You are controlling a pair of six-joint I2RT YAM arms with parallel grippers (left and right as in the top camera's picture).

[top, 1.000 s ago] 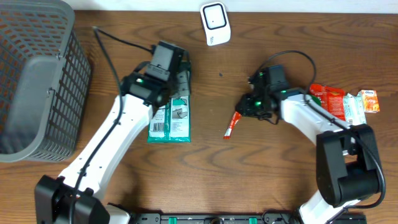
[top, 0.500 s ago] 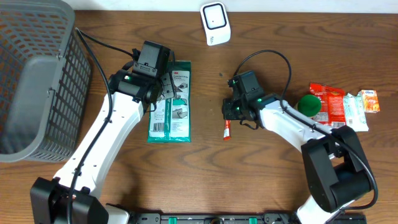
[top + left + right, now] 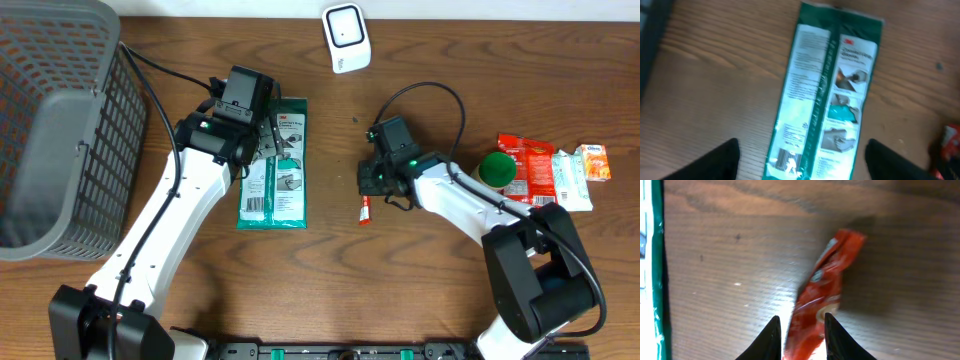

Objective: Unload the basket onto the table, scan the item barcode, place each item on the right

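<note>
A green gloves packet (image 3: 275,185) lies flat on the wooden table, its barcode (image 3: 786,161) facing up near the lower end. My left gripper (image 3: 262,135) hovers open over the packet (image 3: 830,90), its dark fingertips (image 3: 715,160) standing wide on either side without touching it. My right gripper (image 3: 376,183) is closing on a red sachet (image 3: 365,208), which lies on the table. In the right wrist view the sachet (image 3: 826,280) runs up from between the fingertips (image 3: 771,336). A white scanner (image 3: 345,38) stands at the back centre.
A grey mesh basket (image 3: 60,120) fills the far left. At the right lie a jar with a green lid (image 3: 497,167), a red pouch (image 3: 535,165), a white carton (image 3: 570,178) and an orange box (image 3: 597,160). Cables loop behind both wrists.
My left gripper has opened wider and drawn back to the left off the green packet, uncovering its top. My right gripper has moved slightly leftward over the red sachet toward the table's middle.
</note>
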